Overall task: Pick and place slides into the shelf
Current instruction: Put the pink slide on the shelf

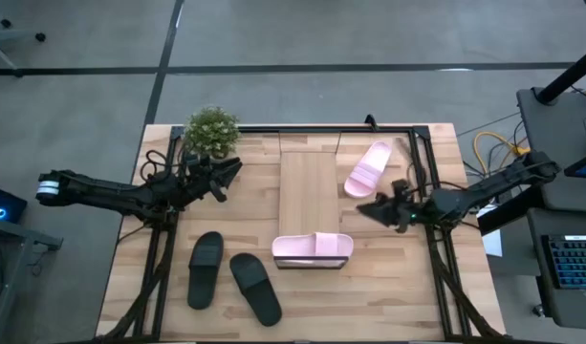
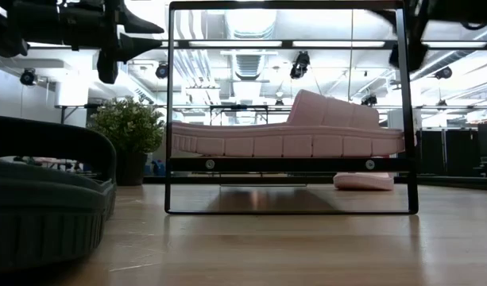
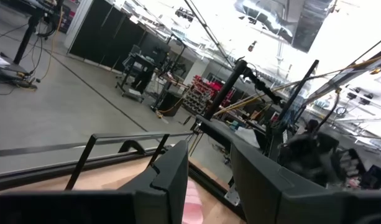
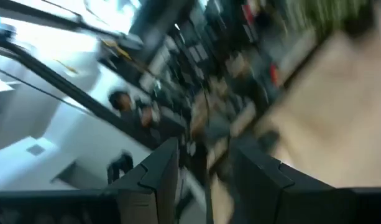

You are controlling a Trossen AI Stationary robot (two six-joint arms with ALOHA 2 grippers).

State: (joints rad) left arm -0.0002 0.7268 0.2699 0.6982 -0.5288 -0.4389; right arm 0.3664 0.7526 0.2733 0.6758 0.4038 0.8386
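The shelf (image 1: 307, 182) is a long light-wood board on a thin dark frame (image 2: 291, 164) at the table's middle. One pale pink slide (image 1: 313, 248) lies sole-down across its near end, also seen in the low view (image 2: 307, 131). The other pink slide (image 1: 367, 169) rests on the tabletop just right of the shelf (image 2: 362, 181). Two black slides (image 1: 205, 269) (image 1: 255, 287) lie sole-down near the table's near-left edge. My left gripper (image 1: 231, 172) (image 3: 209, 180) hovers open beside the plant, left of the shelf. My right gripper (image 1: 364, 208) (image 4: 206, 180) hovers open on the near side of the pink slide on the table.
A small potted plant (image 1: 211, 131) stands at the far-left corner, close to my left gripper. A dark frame (image 1: 417, 134) runs around the tabletop edges. Bare planks (image 1: 388, 287) lie near-right of the shelf. One black slide (image 2: 44, 199) fills the low view's left foreground.
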